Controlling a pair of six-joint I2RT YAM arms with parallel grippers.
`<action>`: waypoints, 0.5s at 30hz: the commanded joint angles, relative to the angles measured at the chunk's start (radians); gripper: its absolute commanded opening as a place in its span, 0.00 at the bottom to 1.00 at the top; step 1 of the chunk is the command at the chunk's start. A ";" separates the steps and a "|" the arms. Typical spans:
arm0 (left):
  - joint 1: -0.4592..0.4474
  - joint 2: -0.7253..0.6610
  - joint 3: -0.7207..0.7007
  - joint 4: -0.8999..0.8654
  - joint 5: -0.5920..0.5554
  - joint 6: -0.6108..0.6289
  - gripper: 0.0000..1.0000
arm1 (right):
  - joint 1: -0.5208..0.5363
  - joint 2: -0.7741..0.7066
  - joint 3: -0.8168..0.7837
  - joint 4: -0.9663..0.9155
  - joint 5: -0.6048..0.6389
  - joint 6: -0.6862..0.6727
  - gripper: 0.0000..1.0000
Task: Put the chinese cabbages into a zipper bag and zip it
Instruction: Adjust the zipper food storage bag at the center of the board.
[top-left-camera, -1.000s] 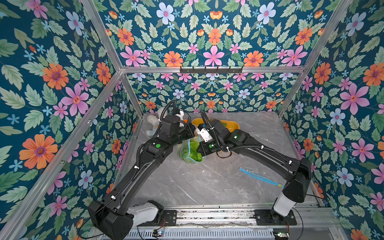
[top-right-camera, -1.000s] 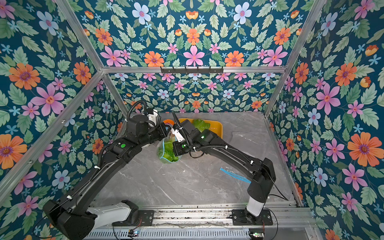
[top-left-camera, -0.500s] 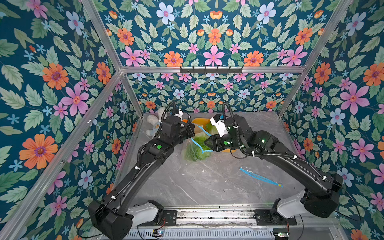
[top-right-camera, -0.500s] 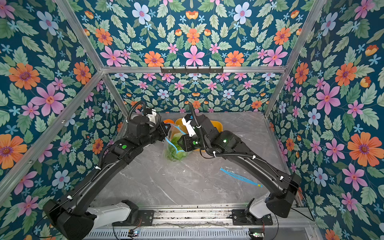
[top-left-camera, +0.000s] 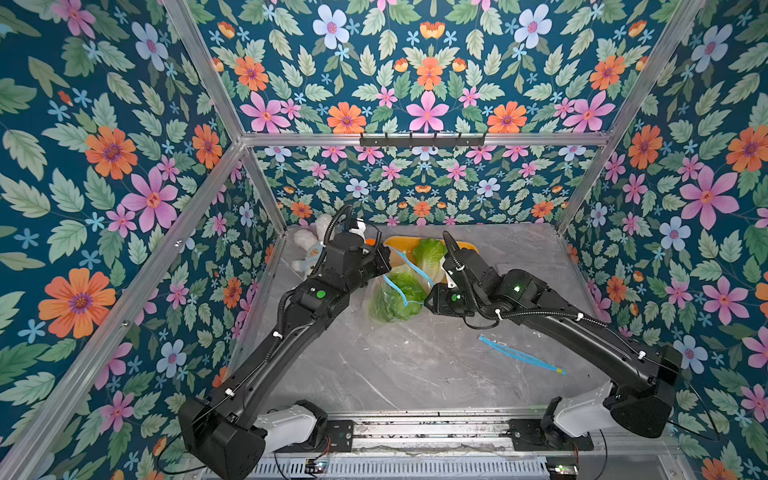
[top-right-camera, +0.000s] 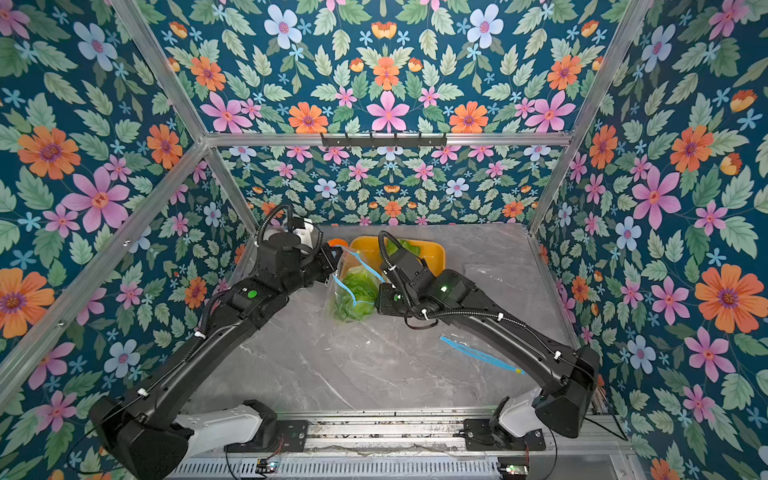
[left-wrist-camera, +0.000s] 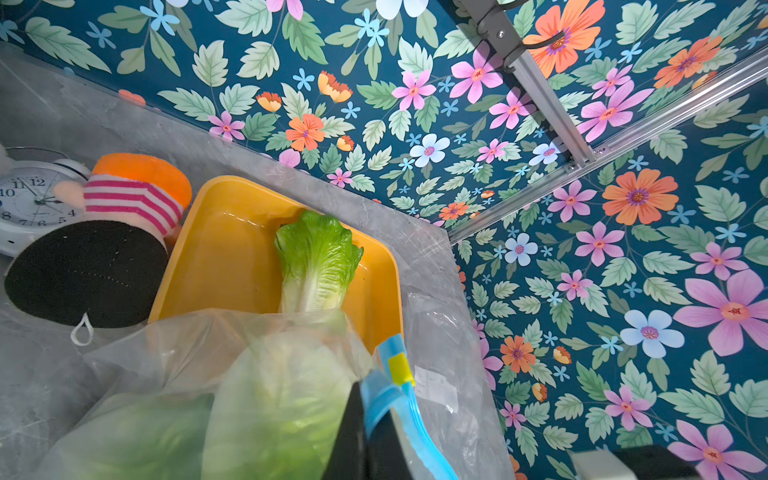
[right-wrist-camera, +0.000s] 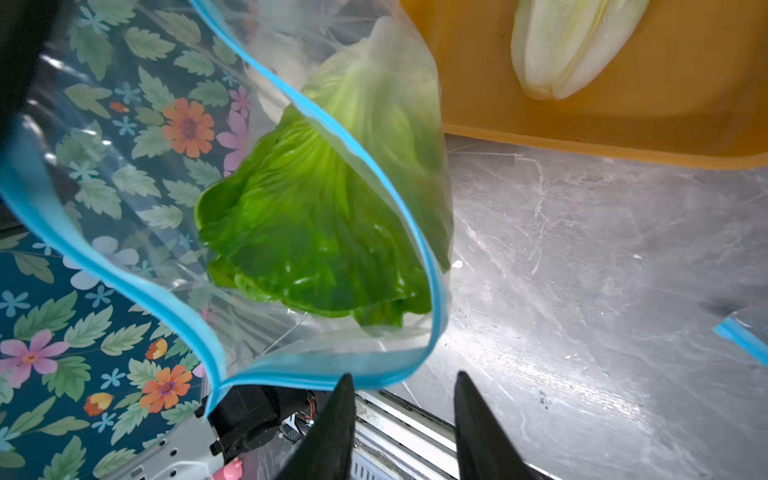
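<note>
Two chinese cabbages (top-left-camera: 390, 305) sit in the zipper bag (top-left-camera: 409, 276), held up by the left claw (top-left-camera: 384, 261) pinching its blue rim; third cabbage (left-wrist-camera: 318, 257) lies in the yellow tray (left-wrist-camera: 224, 257); right claw (right-wrist-camera: 404, 376), partly open and empty, is beside the bag's mouth.

We see a left arm (top-left-camera: 266, 357) and right arm (top-left-camera: 582, 328) of matte black, each with a white housing (top-left-camera: 286, 424) at the end farthest from its claw. Behind each claw glows a green light (top-left-camera: 320, 294). Ribbed black hoses (top-left-camera: 468, 289) follow, cinched by white ties (top-left-camera: 275, 334). The right claw (right-wrist-camera: 404, 376) has tapered black fingers (right-wrist-camera: 332, 428).
</note>
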 joint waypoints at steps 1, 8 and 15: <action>0.001 -0.013 -0.003 0.056 -0.012 -0.008 0.00 | 0.001 0.016 0.009 0.079 -0.052 0.087 0.38; 0.001 -0.024 -0.018 0.074 -0.012 -0.013 0.00 | -0.009 0.016 -0.018 0.121 -0.057 0.123 0.38; 0.002 -0.018 -0.016 0.084 -0.008 -0.022 0.00 | -0.009 -0.002 -0.091 0.200 -0.062 0.152 0.20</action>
